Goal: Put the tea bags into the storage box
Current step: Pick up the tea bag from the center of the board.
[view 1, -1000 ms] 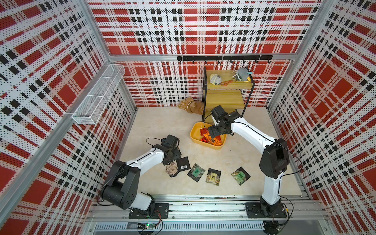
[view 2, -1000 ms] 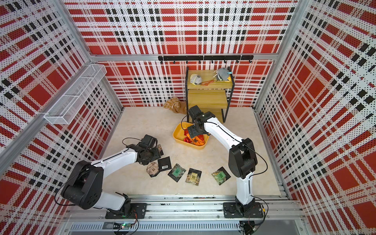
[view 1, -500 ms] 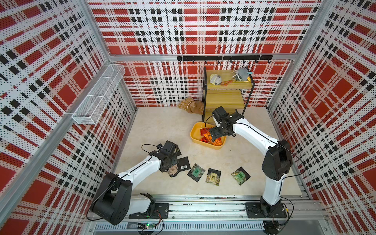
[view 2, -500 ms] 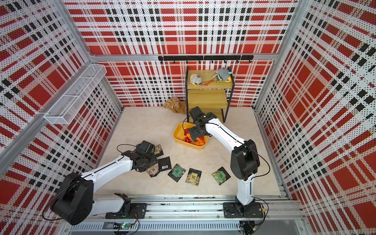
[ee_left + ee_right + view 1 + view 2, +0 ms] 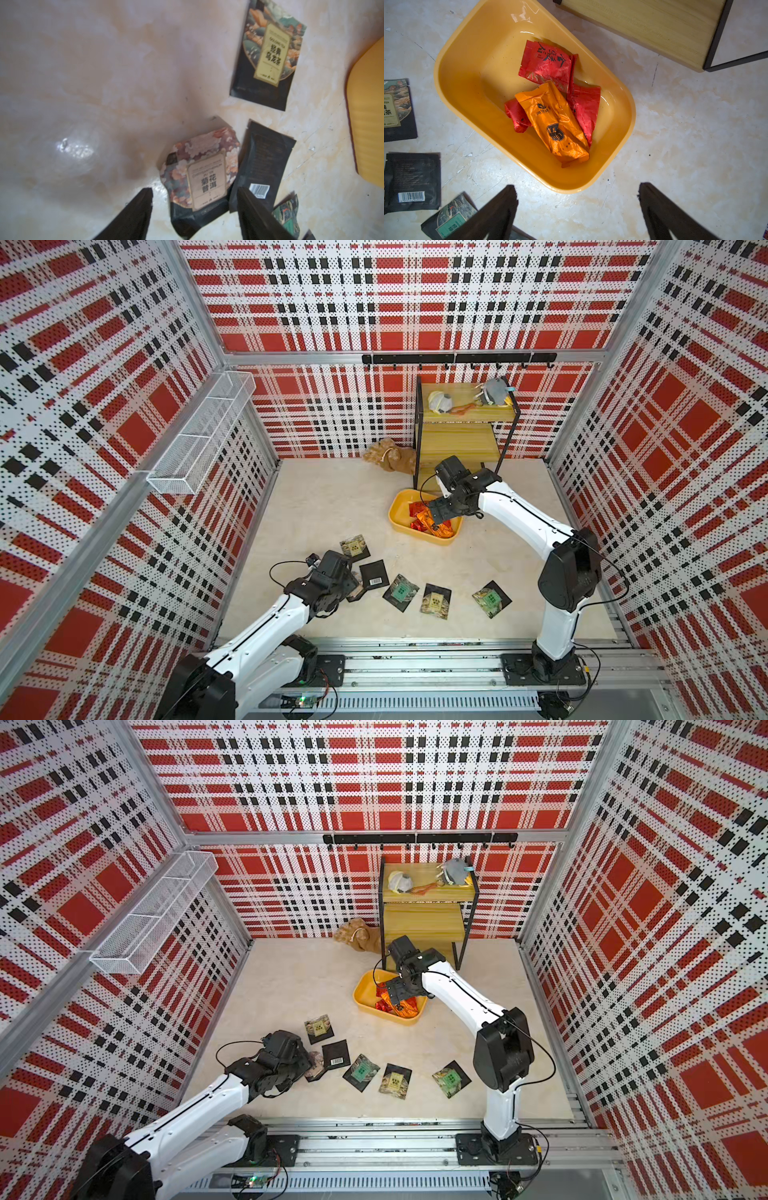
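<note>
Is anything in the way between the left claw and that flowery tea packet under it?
Nothing visible blocks it. The left gripper hangs open above the flowery tea bag; a black tea bag lies close beside it.

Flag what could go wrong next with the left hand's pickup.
1. The left hand is open over the floral tea bag, but one finger sits over the barcode-side tea bag next to it; closing may pinch both or shove one away.
2. The floral one looks buckled, so a grip might slip.
</note>
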Motion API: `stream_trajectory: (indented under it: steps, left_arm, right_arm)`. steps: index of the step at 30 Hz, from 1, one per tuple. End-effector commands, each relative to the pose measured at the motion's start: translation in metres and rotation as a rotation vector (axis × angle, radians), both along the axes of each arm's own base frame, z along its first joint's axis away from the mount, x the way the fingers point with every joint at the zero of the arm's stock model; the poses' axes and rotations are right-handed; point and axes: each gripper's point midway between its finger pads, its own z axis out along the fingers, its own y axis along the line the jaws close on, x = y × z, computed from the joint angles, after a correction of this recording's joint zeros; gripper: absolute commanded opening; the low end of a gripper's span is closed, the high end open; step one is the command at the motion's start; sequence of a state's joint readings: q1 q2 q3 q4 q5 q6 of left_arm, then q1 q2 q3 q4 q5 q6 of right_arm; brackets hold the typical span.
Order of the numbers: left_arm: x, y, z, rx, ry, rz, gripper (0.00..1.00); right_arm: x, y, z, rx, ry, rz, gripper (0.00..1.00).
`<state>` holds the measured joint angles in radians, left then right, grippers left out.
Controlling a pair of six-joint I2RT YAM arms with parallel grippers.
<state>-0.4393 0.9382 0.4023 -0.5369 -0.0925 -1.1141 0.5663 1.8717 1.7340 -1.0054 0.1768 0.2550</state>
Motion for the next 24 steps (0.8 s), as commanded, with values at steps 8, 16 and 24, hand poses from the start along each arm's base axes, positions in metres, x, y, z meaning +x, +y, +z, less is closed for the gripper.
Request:
stream_trajectory:
  steps: [8, 16, 24]
  left_arm:
    - [-0.002, 0.003, -0.004, -0.111, -0.055, 0.06, 0.68]
    - [-0.002, 0.004, -0.014, -0.133, -0.077, 0.054, 0.66]
    - [0.0, 0.0, -0.014, -0.221, -0.151, 0.063, 0.63]
  right_arm:
    - [-0.001, -0.003, 0.009, 0.013, -0.012, 0.0, 0.98]
    - [-0.002, -0.006, 0.012, 0.0, -0.018, -0.002, 0.98]
    - [-0.002, -0.006, 0.013, 0.002, -0.018, -0.006, 0.98]
